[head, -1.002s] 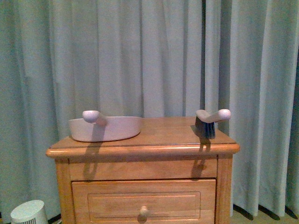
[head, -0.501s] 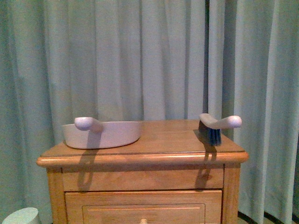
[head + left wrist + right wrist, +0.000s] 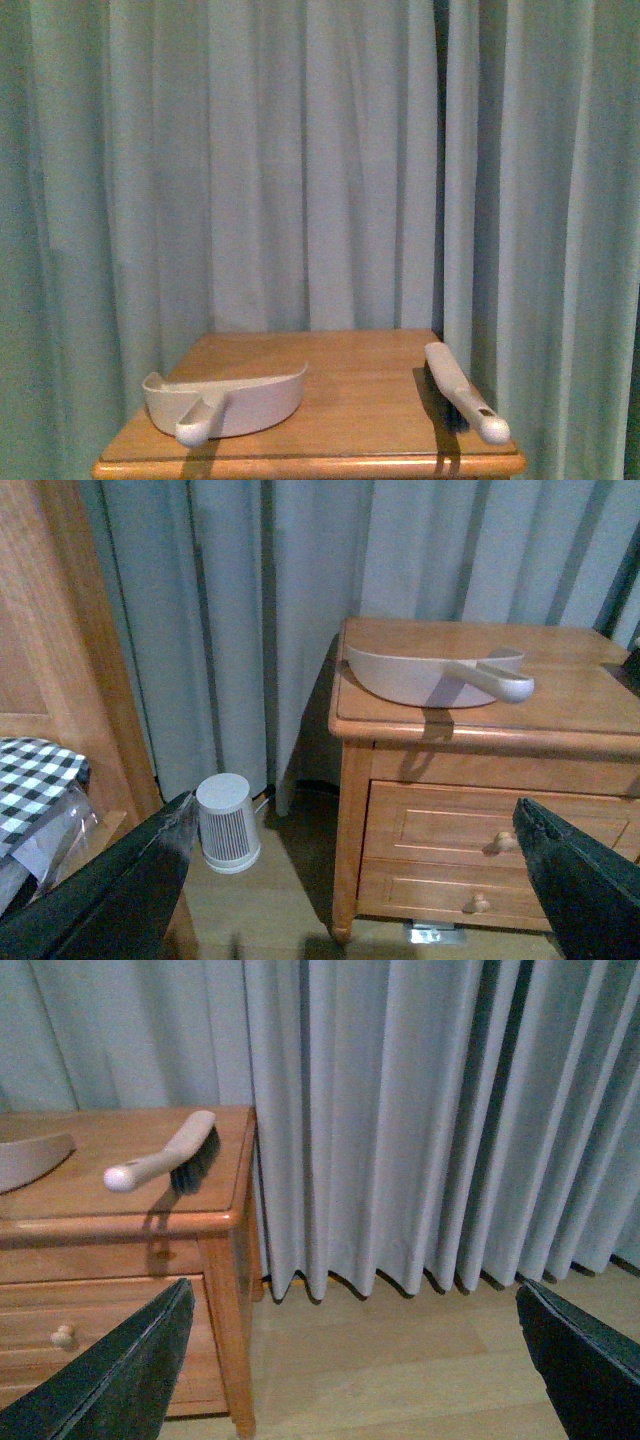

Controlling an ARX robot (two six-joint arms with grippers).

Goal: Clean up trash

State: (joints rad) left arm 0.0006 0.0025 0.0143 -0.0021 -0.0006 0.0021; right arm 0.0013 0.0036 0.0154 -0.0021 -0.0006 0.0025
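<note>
Nightstand [image 3: 350,370], one; on it one dustpan [image 3: 225,400] and one brush [image 3: 462,392], well apart. Left gripper [image 3: 355,815], right gripper [image 3: 355,1295]: both spread wide.

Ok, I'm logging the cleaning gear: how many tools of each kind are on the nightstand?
Dustpan: 1
Brush: 1
Total: 2

The dustpan [image 3: 250,402] is pale pink. The brush [image 3: 460,385] has a whitish handle and dark bristles. The cabinet [image 3: 360,380] is honey-brown wood and the curtain [image 3: 300,150] plain grey-blue. A cloth [image 3: 35,780] is black-and-white checked, and the small ribbed canister [image 3: 227,822] is white.
</note>
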